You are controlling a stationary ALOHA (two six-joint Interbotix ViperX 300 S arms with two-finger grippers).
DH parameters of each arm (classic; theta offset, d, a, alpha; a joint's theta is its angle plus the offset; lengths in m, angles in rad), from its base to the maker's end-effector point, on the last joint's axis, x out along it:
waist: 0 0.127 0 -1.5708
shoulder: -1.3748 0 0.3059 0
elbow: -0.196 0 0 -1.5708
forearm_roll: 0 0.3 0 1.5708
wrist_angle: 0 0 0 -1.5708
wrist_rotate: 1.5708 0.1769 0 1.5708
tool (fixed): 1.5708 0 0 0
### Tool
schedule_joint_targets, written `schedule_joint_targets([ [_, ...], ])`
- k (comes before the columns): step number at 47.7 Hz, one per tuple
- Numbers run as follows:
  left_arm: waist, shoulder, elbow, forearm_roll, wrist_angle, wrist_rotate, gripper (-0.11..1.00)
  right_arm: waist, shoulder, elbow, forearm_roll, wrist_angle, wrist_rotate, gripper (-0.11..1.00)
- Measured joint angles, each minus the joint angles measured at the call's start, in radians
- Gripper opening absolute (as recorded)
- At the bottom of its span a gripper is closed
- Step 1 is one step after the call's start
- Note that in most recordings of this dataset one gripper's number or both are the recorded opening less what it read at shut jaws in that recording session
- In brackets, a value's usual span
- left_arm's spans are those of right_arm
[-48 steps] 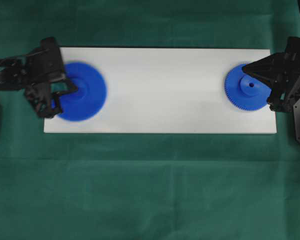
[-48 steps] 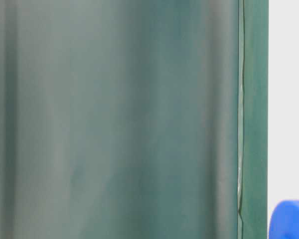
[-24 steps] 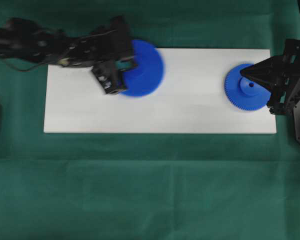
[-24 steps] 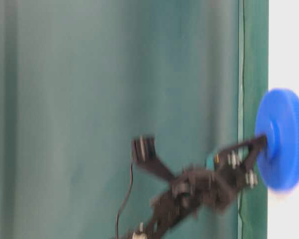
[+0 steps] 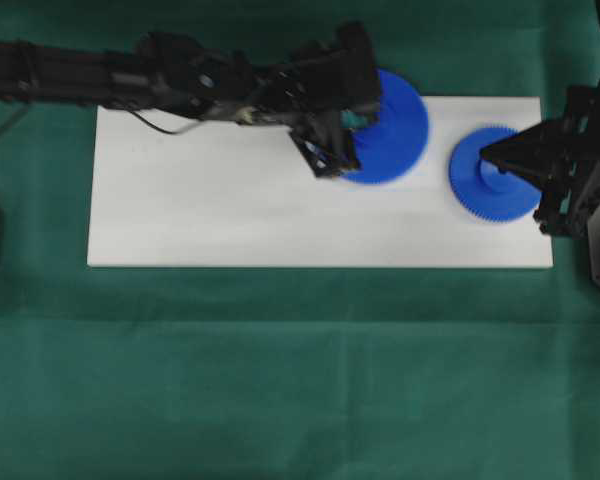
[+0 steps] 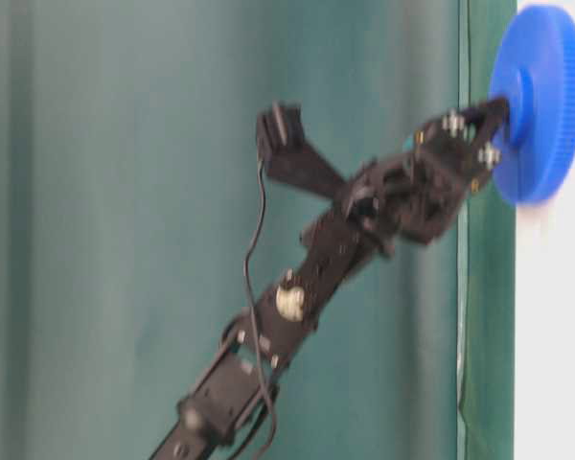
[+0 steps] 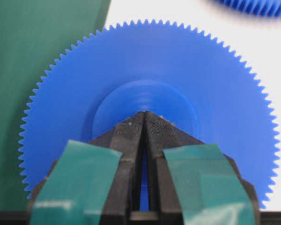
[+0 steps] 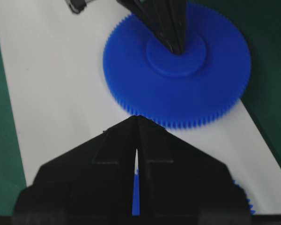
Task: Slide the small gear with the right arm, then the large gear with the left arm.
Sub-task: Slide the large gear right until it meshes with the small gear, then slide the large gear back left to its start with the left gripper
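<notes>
The small gear (image 5: 492, 175) lies flat near the right end of the white board (image 5: 230, 200), at about 3 o'clock from the board's middle in the overhead view. The right gripper (image 5: 486, 154) holds its pointed tips above the gear; in the right wrist view its fingers (image 8: 119, 140) are pressed together with only a thin slit between them, clamping nothing, and the gear's toothed edge (image 8: 241, 199) peeks out beneath them.

The large gear (image 5: 395, 130) sits at roughly 10 o'clock from the small one, close beside it; whether their teeth touch cannot be told. Its far edge overhangs the board's back rim onto the green cloth (image 5: 280, 380). The left gripper (image 5: 358, 118) bears on this gear's raised hub (image 7: 145, 105); in the left wrist view the teal-taped fingers (image 7: 126, 140) meet at the tips, closed and grasping nothing. The left arm (image 5: 130, 78) stretches in from 9 o'clock across the board's back edge. The table-level view shows that arm (image 6: 307, 278) slanting down onto the large gear (image 6: 546, 96).
</notes>
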Motion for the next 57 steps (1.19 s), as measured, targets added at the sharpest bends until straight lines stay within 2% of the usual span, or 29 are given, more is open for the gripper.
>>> schedule_joint_targets([
  [8, -0.028, 0.052, -0.095, 0.000, 0.035, 0.003, 0.00, 0.002, -0.002, 0.008, 0.000, -0.002, 0.000, 0.50],
  [18, -0.049, 0.083, -0.156, 0.000, 0.060, 0.003, 0.00, 0.000, -0.006, 0.015, 0.000, -0.002, -0.002, 0.50],
  [57, -0.054, 0.078, -0.152, 0.000, 0.072, 0.003, 0.00, 0.002, -0.044, 0.041, 0.000, -0.012, -0.002, 0.50],
])
